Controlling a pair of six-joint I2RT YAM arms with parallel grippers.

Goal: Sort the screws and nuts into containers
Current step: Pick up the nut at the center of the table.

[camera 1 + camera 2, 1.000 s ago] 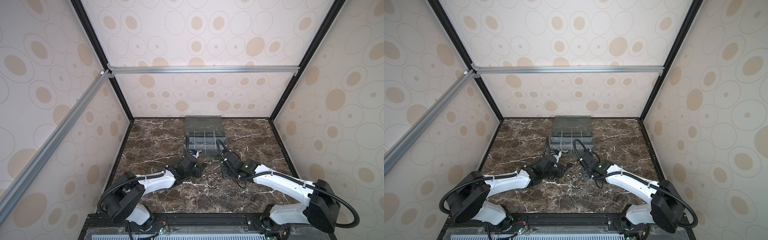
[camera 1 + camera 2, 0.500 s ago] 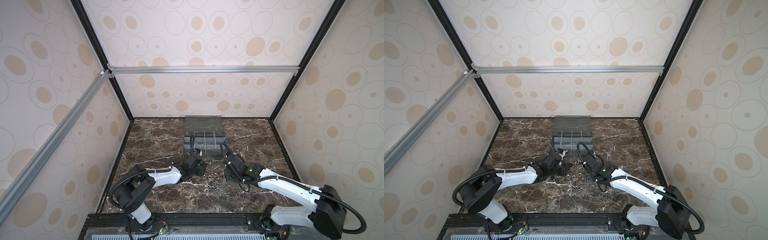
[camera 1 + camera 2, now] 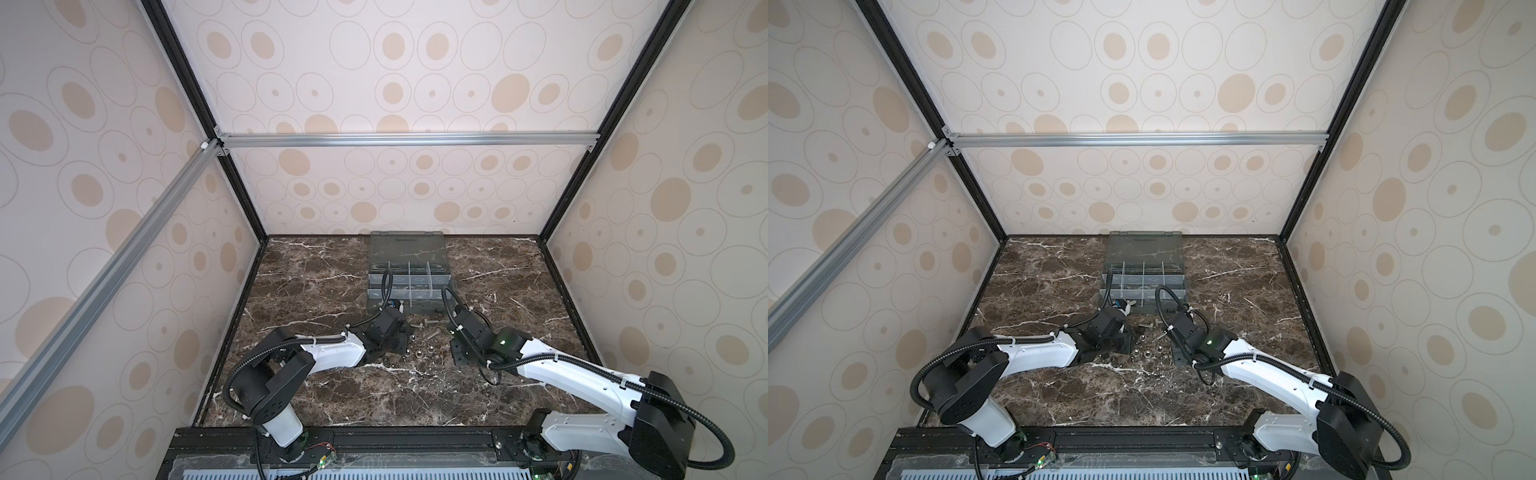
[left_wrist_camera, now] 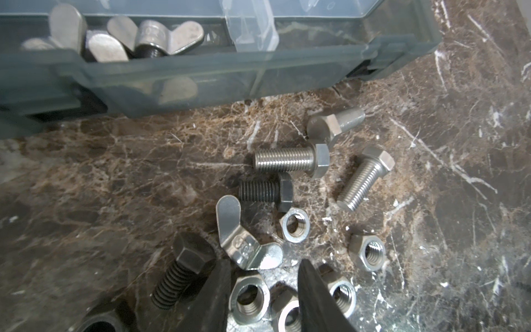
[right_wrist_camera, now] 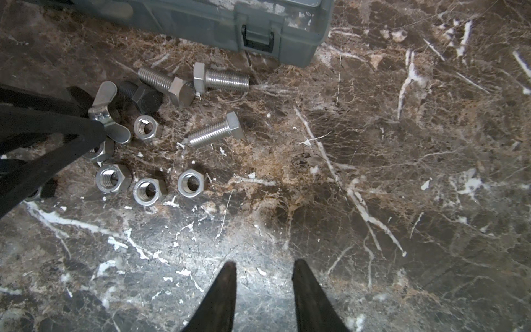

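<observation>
Two white-and-black robot arms reach in over a dark brown marble table (image 3: 316, 266). On the left, the left tool (image 4: 264, 263) hangs low over a loose heap of hardware. Its two black fingers (image 4: 214, 299) are spread apart and nothing is pinched between them. Silver hex nuts (image 4: 250, 299) lie on the table in and beside the gap. Just past the fingertips lies a shiny silver loose wing nut (image 4: 244, 235), and beside one finger a black hex-head screw (image 4: 184, 273). In the middle, between the two arms, the rest of the heap rests on the table: three silver threaded hex-head screws (image 4: 290, 161) and a second black screw (image 4: 264, 191), all on their sides, close to more silver nuts. Behind the heap stands a grey translucent plastic organiser box (image 3: 428, 307) with its lid laid open toward the back wall. Pale dividers split it into compartments, and one front compartment (image 4: 186, 72) holds several stored wing nuts (image 4: 149, 37). On the right, the right tool (image 5: 265, 262) hovers over bare marble, apart from the heap — its black fingers spread, nothing between them.
</observation>
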